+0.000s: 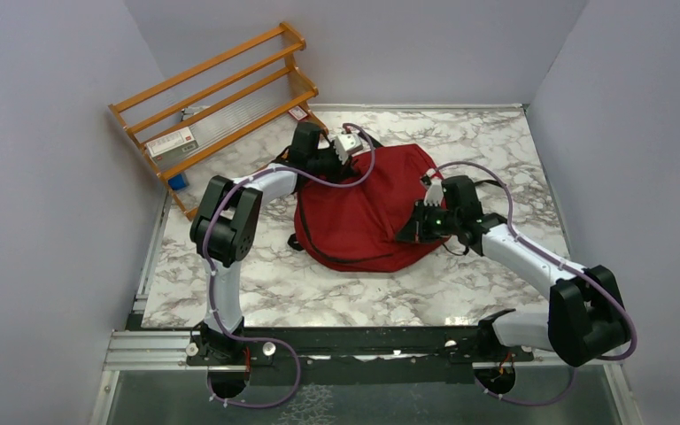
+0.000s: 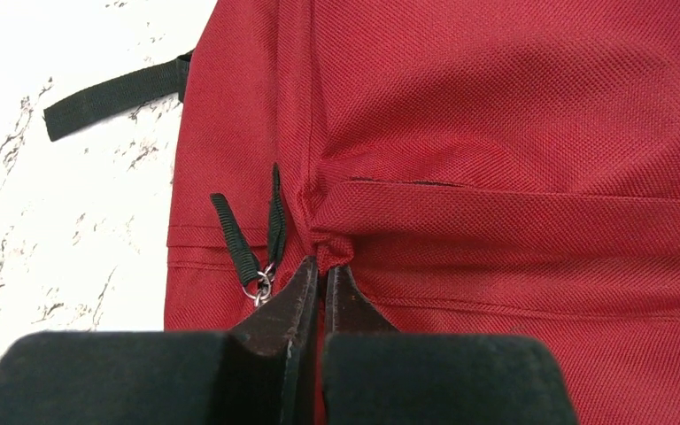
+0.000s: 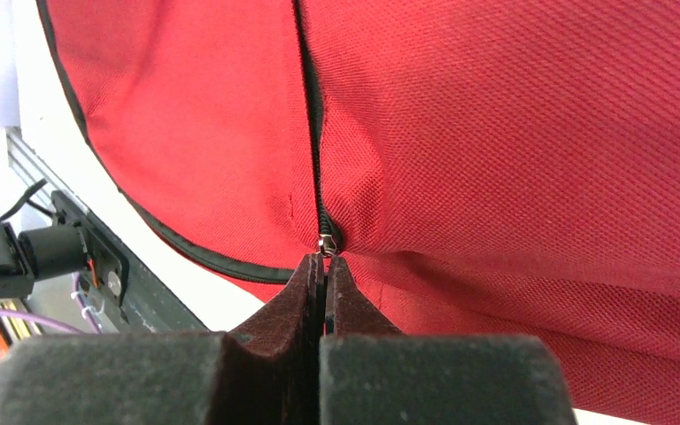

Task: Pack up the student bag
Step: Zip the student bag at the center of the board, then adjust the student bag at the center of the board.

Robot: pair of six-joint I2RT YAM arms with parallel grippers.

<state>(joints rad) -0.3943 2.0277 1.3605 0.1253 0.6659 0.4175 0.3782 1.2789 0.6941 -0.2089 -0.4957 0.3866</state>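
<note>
Top external view: backpack (image 1: 363, 221) mid-frame on the worktop (image 1: 319, 292).
Left jaws: clenched on a fold of the backpack beside the zipper tabs (image 2: 235, 243).
Right jaws: pinching the zipper slider (image 3: 327, 243).
Risk: the slider could slip free if pulled off the track's line.

left pincer (image 2: 320, 266): closed, arm reaching forward | right pincer (image 3: 325, 261): closed, arm angled inward

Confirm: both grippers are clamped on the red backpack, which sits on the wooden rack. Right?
Not quite: the top view shows the red backpack lying on the marble table, beside the wooden rack. The left gripper and right gripper are both clamped on it.
</note>
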